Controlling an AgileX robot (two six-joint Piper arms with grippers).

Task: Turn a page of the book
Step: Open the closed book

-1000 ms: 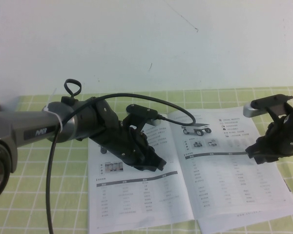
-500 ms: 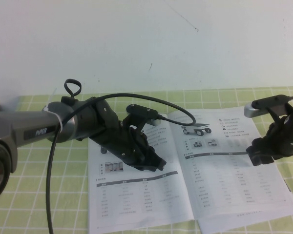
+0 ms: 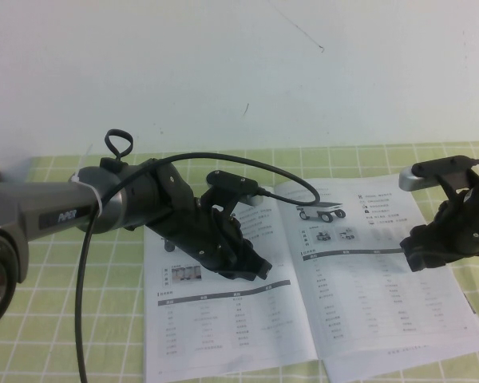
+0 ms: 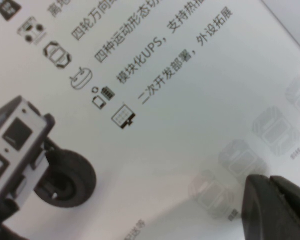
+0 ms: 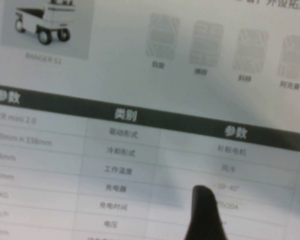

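The book (image 3: pixel 223 327) lies open and flat on the green checked cloth. Its right-hand page (image 3: pixel 367 295) carries a four-wheeled cart picture (image 3: pixel 321 213) above a grey table. My right gripper (image 3: pixel 419 255) sits at that page's outer edge. In the right wrist view only one dark finger (image 5: pixel 204 215) shows over the table print (image 5: pixel 140 145), so the jaws stand open with nothing seen between them. My left gripper (image 3: pixel 255 270) reaches over the left-hand page near the spine. Its fingers (image 4: pixel 260 200) are shut together just above the paper (image 4: pixel 190 125).
The green checked cloth (image 3: pixel 56 319) covers the table around the book. A black cable (image 3: pixel 84 263) loops from the left arm across the left page. A white wall (image 3: pixel 239 72) rises behind the table.
The right gripper's fingers have spread apart at the right page's edge and it has shifted very slightly. The left arm and the book have not moved.
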